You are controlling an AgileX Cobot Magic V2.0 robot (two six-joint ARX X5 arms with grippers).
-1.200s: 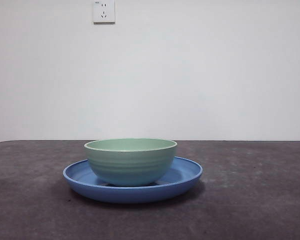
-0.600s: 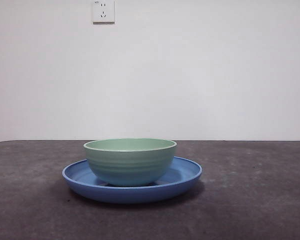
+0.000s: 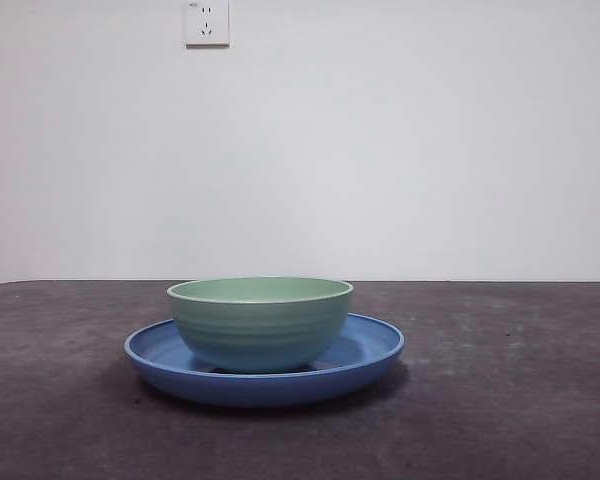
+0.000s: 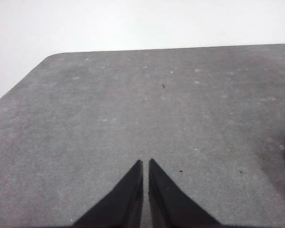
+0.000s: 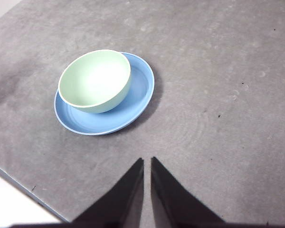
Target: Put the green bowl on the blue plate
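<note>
The green bowl (image 3: 261,323) stands upright inside the blue plate (image 3: 370,350) near the middle of the dark table. From the right wrist view the bowl (image 5: 95,80) sits a little off-centre on the plate (image 5: 141,90). My right gripper (image 5: 147,161) hovers apart from them, shut and holding nothing. My left gripper (image 4: 145,163) is shut over bare table, away from both dishes. Neither arm appears in the front view.
A white wall socket (image 3: 207,22) is on the wall behind. The table's edge (image 5: 23,183) runs well away from the plate in the right wrist view. A rounded table corner (image 4: 52,57) shows in the left wrist view.
Bowl and plate look shifted by a pixel or two left since a second ago; otherwise only my left gripper has moved, mostly downwards.
</note>
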